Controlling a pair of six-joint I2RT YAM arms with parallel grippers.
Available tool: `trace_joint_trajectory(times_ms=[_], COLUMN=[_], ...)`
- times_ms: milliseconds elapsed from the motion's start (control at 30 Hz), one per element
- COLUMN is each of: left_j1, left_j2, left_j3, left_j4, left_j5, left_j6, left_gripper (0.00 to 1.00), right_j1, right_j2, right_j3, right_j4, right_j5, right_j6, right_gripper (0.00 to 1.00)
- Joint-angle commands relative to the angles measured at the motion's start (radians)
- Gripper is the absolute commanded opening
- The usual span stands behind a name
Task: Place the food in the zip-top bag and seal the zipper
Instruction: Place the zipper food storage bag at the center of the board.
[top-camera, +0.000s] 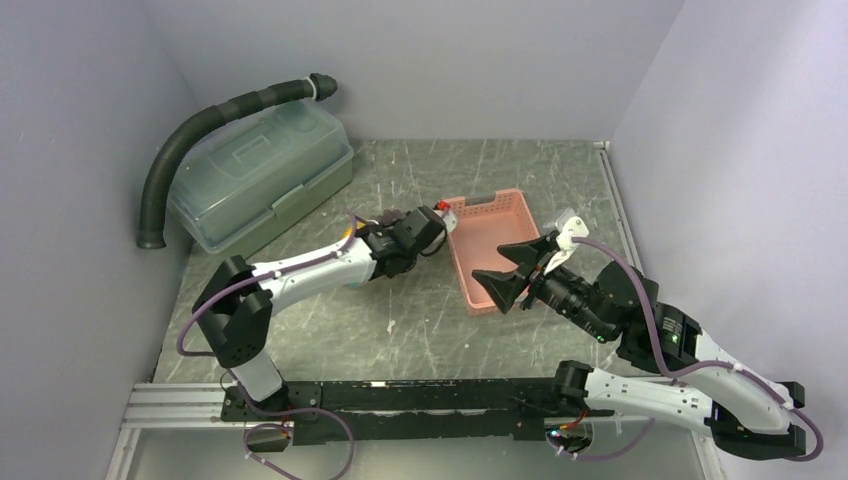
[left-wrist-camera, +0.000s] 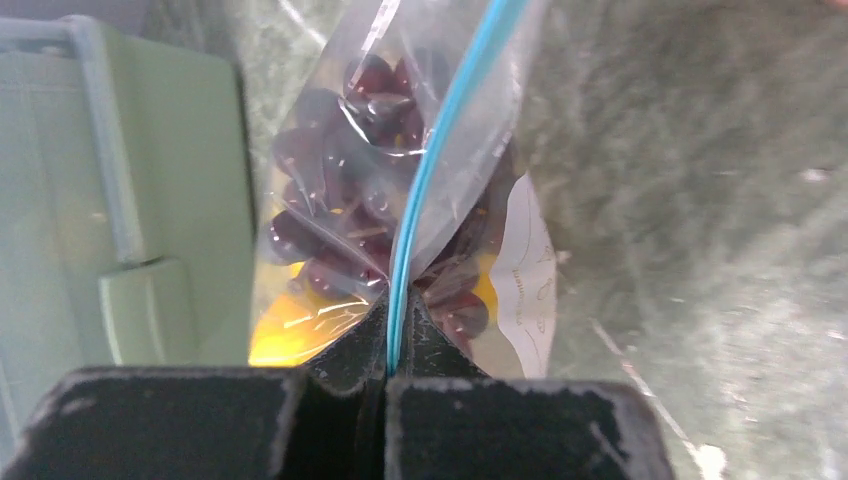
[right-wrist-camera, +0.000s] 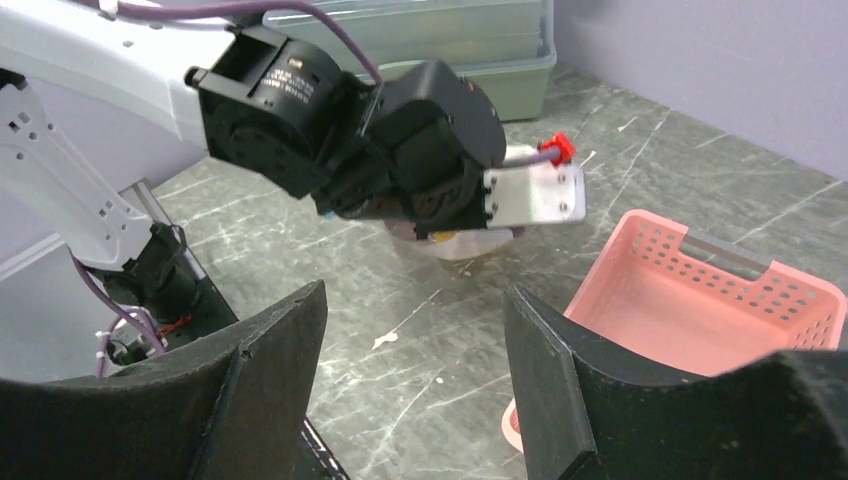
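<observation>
In the left wrist view, my left gripper (left-wrist-camera: 392, 312) is shut on the teal zipper (left-wrist-camera: 440, 150) of the clear zip-top bag (left-wrist-camera: 480, 130). The strip runs straight up and away from the fingertips. Inside the bag lie the food pieces: dark purple grapes (left-wrist-camera: 345, 165) and a yellow fruit (left-wrist-camera: 290, 335). A white label (left-wrist-camera: 525, 270) shows on the bag's right side. From above, the left gripper (top-camera: 388, 232) hides most of the bag (top-camera: 360, 222). My right gripper (top-camera: 500, 265) hangs open and empty over the basket's near edge, apart from the bag (right-wrist-camera: 462, 242), its jaws (right-wrist-camera: 415, 300) wide.
A pink perforated basket (top-camera: 490, 225) lies right of the bag, seen too in the right wrist view (right-wrist-camera: 700, 320). A green-grey lidded box (top-camera: 260, 175) stands at the back left, close to the bag's left side (left-wrist-camera: 150, 200). A black hose (top-camera: 190, 130) curves behind it.
</observation>
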Motion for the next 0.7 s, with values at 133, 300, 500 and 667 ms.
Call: trace_joint_trajectory(times_ms=[133,300,500,667], left_j1=[-0.087,-0.129,-0.158,-0.187], left_j2=[0.034,0.027,0.009,-0.038], left_j3=[0.009,-0.012,-0.063,-0.108], left_j4=[-0.081,-0.117,-0.145,-0.136], left_j5=[0.058,0.058,0.082,0.114], left_j6=[-0.246,-0.331,-0.419,-0.465], left_gripper=[0.01,0.21,0.37,0.47], right_j1=[0.000,0.000,0.000,0.000], right_j2=[-0.006,0.003,0.014,0.030], right_j3=[0.013,0.007,-0.010,-0.009], right_j4=[-0.008,-0.003,0.011,0.006], right_j5=[0.021,0.022,0.035,0.045], right_j6=[-0.026,-0.023,-0.014,-0.011], right_gripper=[0.69,0.70,0.72,0.73])
